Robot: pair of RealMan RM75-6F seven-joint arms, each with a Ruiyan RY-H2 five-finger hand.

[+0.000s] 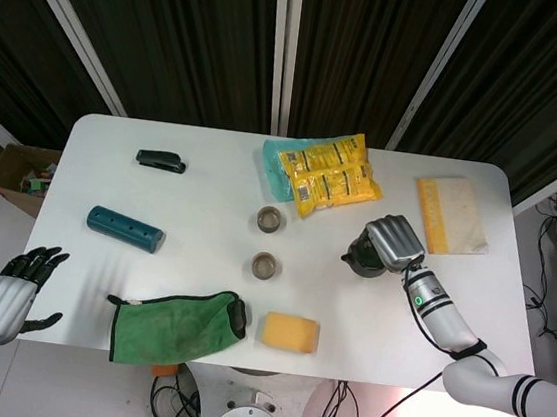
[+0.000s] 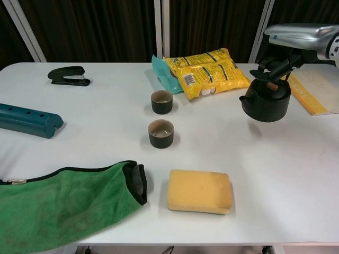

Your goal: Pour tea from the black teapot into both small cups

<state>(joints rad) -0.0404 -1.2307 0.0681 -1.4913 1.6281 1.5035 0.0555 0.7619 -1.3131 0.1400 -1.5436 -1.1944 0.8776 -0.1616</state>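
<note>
The head camera sits high above the near edge and looks steeply down, taking in the whole white worktop (image 1: 209, 201) out to the dark curtains (image 1: 197, 38) behind it, with floor showing on both sides. The chest camera is lower and closer, facing across the worktop at a shallow angle toward those same curtains, so the near corners fall outside it. Both catch the middle ground: the two small cups (image 1: 264, 265), the yellow sponge (image 2: 199, 191) and the green cloth (image 2: 63, 201).
</note>
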